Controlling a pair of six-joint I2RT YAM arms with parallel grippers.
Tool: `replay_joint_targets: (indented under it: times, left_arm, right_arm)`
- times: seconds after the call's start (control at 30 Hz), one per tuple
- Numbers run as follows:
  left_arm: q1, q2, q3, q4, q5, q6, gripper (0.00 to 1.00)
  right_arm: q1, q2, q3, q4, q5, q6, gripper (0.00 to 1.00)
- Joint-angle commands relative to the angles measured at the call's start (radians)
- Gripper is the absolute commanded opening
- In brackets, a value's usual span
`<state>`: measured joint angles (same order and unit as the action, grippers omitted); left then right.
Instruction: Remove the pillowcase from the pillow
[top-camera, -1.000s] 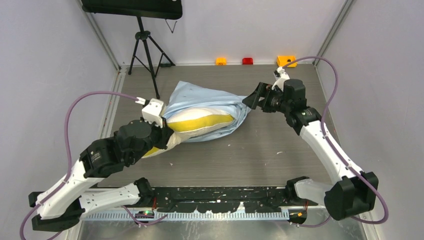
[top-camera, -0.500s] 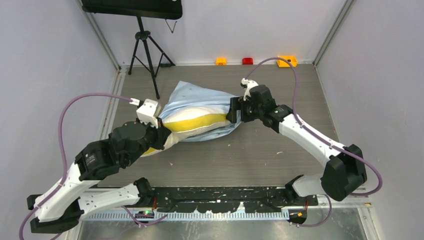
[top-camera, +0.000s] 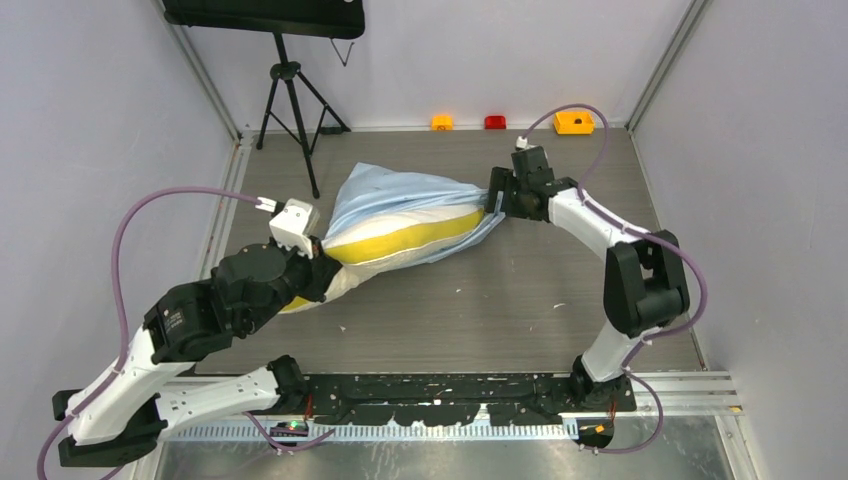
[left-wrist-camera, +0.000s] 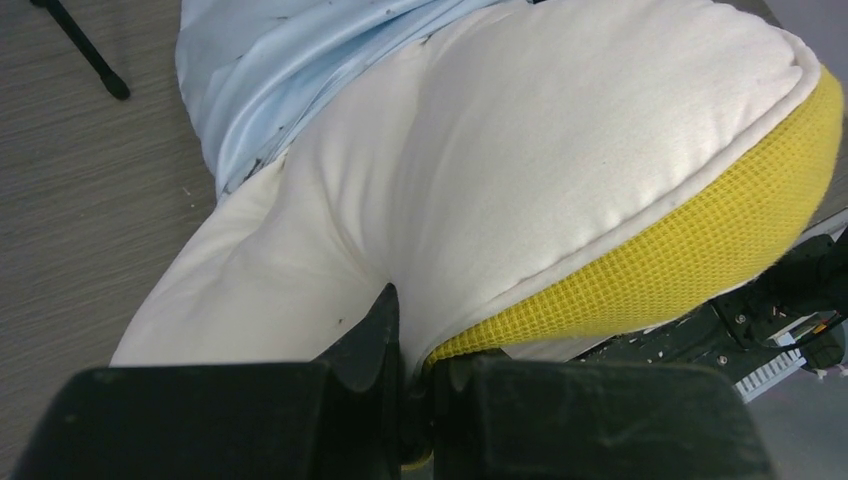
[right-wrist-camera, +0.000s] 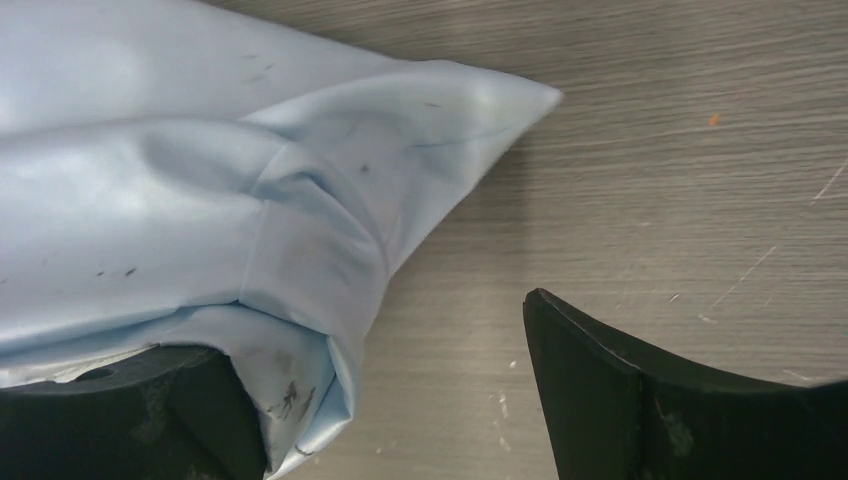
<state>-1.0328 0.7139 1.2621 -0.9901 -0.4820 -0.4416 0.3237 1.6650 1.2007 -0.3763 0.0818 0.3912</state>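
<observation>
Pillow lies mid-worktop, long axis slanting from near-left to far-right. Bare end points at the left arm, sheathed end at the right. Left hand clenched on the bare corner. Right hand spread wide around the bunched tail of the pillowcase, not gripping. Risks: pinching only a slick fold, which slips out; or catching padding too, yanking the pillow loose.

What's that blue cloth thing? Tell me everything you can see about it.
The pillowcase is a thin, light-blue, slightly shiny fabric sack, wrinkled, with tiny dark specks. It lies on the table, covering the far side and right end of the pillow, whose white end and yellow band show on the left. Its bunched right end sits between the fingers of the open right gripper, one finger seemingly against the fabric.
</observation>
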Motion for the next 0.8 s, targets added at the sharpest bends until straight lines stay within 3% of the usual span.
replay_joint_targets:
  times: [0.0,0.3,0.53,0.7,0.77]
  left_arm:
    - [0.003,-0.044,0.099,0.076,-0.043,-0.021,0.0]
    - [0.003,-0.031,0.096,0.063,-0.036,-0.009,0.0]
    - [0.003,-0.084,0.101,0.059,-0.102,-0.028,0.0]
    - [0.003,-0.134,0.118,0.057,-0.138,-0.034,0.0]
    - [0.003,-0.141,0.125,0.051,-0.151,-0.034,0.0]
  right_arm:
    - [-0.113,0.09,0.053,-0.048,0.12,0.045,0.86]
    - [-0.121,0.016,0.064,-0.067,0.165,0.038,0.84]
    - [-0.176,0.029,0.078,-0.081,0.157,0.062,0.73]
    - [-0.215,0.064,0.082,-0.082,0.147,0.089,0.57]
    - [-0.233,0.071,0.09,-0.088,0.142,0.104,0.55]
